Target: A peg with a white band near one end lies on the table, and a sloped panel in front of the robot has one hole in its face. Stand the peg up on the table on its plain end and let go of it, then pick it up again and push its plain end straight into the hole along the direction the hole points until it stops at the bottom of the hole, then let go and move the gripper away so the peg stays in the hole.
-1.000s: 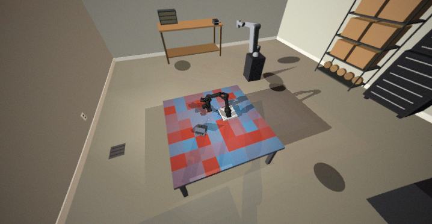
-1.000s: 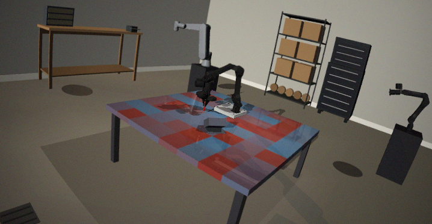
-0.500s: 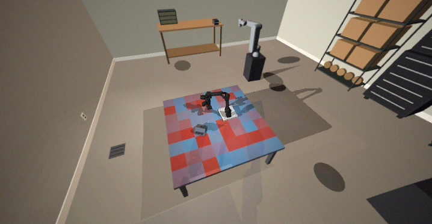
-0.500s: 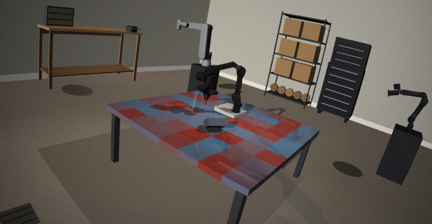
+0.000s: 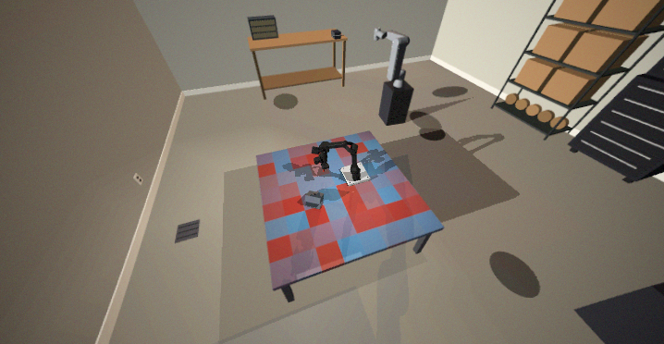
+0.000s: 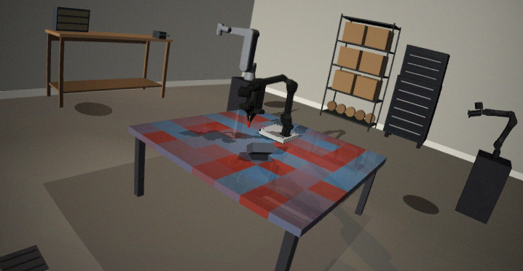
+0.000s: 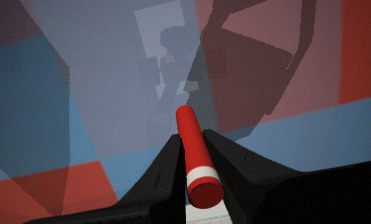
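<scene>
The red peg (image 5: 324, 170) (image 6: 248, 124) (image 7: 198, 155) is held by my gripper (image 5: 324, 166) (image 6: 250, 117) (image 7: 191, 138), which is shut on it. In the wrist view the peg's white-banded end is nearest the camera and the plain end points down and away. In the exterior view the peg hangs near upright, its lower end above the table (image 5: 371, 244) (image 6: 164, 150). The grey sloped panel block (image 5: 313, 200) (image 6: 260, 148) stands on the table, apart from the gripper. Its hole cannot be made out, and the block is not visible in the wrist view.
The arm's white base plate (image 5: 346, 176) (image 6: 269, 134) (image 7: 209, 217) lies on the table beside the gripper. A workbench (image 5: 297, 39) (image 6: 113, 36), another arm on a pedestal (image 5: 395, 103) (image 6: 237, 93) and a shelf of boxes stand away from the table.
</scene>
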Robot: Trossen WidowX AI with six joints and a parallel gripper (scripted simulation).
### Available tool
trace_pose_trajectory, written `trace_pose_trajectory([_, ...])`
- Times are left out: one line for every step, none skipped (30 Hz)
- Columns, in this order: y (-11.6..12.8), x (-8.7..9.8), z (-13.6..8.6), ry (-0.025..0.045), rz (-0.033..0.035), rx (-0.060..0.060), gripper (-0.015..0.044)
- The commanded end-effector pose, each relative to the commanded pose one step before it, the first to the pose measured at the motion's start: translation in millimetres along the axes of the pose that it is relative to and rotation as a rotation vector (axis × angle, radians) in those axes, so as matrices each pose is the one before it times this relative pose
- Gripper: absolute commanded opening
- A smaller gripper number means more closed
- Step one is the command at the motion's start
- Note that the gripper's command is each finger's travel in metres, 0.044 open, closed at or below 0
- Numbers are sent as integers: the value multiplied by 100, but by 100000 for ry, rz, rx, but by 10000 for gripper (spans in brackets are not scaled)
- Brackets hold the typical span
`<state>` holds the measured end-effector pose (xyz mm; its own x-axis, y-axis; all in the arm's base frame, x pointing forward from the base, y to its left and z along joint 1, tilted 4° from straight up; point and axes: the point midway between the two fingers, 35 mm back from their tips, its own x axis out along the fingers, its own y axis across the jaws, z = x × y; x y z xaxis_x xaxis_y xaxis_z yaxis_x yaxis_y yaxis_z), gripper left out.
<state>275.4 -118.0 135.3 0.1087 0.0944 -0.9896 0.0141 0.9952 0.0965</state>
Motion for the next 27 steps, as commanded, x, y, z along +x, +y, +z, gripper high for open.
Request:
trace_pose_trajectory([571,-315,886,-2803,1456,145,0])
trace_pose_trajectory([196,-25,175,-494,505,-12,0])
trace_pose_trajectory([198,-24,174,-489,510,-13,0])
trace_pose_trajectory([199,-23,173,-484,516,-14,0])
trace_pose_trajectory([201,-22,171,-479,521,-16,0])
trace_pose_trajectory([203,-21,170,-473,526,-17,0])
trace_pose_trajectory([204,-20,169,-468,532,-18,0])
trace_pose_trajectory([206,-19,168,-463,537,-20,0])
trace_pose_trajectory([207,-17,166,-457,542,-21,0])
trace_pose_trajectory([209,-16,165,-452,547,-22,0])
trace_pose_trajectory([210,-15,164,-446,552,-23,0])
trace_pose_trajectory([212,-14,162,-441,557,-24,0])
trace_pose_trajectory([213,-13,161,-435,562,-25,0])
trace_pose_trajectory([215,-12,159,-430,567,-26,0])
trace_pose_trajectory([216,-11,158,-424,572,-27,0])
trace_pose_trajectory([218,-10,157,-418,577,-28,0])
trace_pose_trajectory([219,-9,155,-413,582,-29,0])
trace_pose_trajectory([220,-8,154,-407,587,-30,0])
trace_pose_trajectory([222,-7,152,-401,592,-31,0])
trace_pose_trajectory([223,-6,151,-395,597,-32,0])
trace_pose_trajectory([224,-5,149,-389,601,-33,0])
trace_pose_trajectory([226,-4,148,-383,606,-34,0])
trace_pose_trajectory([227,-2,146,-377,611,-35,0])
trace_pose_trajectory([228,-1,145,-371,615,-36,0])
trace_pose_trajectory([230,0,143,-365,620,-37,0])
trace_pose_trajectory([231,1,142,-359,624,-37,0])
trace_pose_trajectory([232,2,140,-353,628,-38,0])
